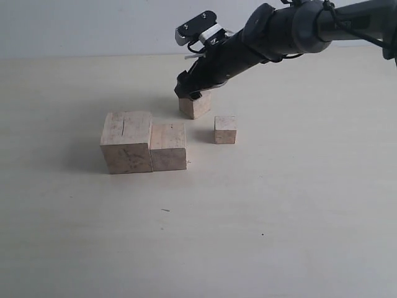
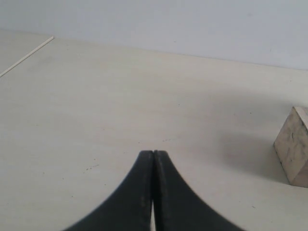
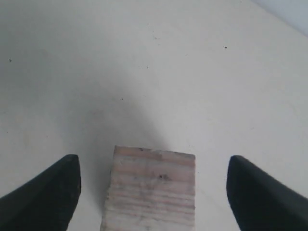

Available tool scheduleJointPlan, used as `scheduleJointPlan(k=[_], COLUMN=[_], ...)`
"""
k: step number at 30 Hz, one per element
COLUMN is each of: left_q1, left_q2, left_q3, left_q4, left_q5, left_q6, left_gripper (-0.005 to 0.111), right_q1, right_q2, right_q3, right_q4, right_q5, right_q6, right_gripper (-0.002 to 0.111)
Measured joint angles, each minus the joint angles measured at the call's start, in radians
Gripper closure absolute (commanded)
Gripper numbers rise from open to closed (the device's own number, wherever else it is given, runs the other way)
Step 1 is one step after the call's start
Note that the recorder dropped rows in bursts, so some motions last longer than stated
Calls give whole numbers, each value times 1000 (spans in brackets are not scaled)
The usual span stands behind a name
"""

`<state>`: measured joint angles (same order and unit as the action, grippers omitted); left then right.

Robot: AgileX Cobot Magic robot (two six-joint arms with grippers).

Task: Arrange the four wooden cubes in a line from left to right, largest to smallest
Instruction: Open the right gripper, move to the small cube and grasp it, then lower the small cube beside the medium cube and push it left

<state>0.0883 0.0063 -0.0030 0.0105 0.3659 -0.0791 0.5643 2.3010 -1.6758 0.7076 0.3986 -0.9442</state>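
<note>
Largest pale whitewashed wooden cube (image 1: 126, 141) and second cube (image 1: 168, 146) touch in line; two still unplaced. Right gripper (image 1: 190, 93) spread wide around third cube (image 1: 196, 107); left gripper (image 2: 153, 161) pinched closed, empty.

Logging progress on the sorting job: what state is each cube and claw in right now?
Largest cube: resting on the table, scratched face up.
Second cube: resting flush against the largest cube.
Far cube: on the table, straddled but not gripped.
Smallest cube: resting alone, touching nothing.
Right claw: open, astride the far cube.
Left claw: shut, empty.
</note>
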Motion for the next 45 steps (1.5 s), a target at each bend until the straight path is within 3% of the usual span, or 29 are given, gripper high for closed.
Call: scheduleJointPlan(k=[8,11,16,27,33,40,45], left_q1=[0,0,0,0,0,0,0], left_q2=[0,0,0,0,0,0,0], left_q3=[0,0,0,0,0,0,0], left_q4=[0,0,0,0,0,0,0], left_q5=[0,0,0,0,0,0,0], left_q6=[0,0,0,0,0,0,0], left_gripper=[107,107,107,107,107,107,107], right_q1=[0,0,0,0,0,0,-16], right_q2=[47,47,12,-158,-216,-219,-209], right_q3=[0,0,0,0,0,0,0], right_q4=[-4,-4,-27,-182,-279,-325,-244], right_q5=[0,0,27,221,460,710,810], right_q6=[11,22,28,34,32,-98,-273], right_gripper=[35,56,107,108,108,108,108])
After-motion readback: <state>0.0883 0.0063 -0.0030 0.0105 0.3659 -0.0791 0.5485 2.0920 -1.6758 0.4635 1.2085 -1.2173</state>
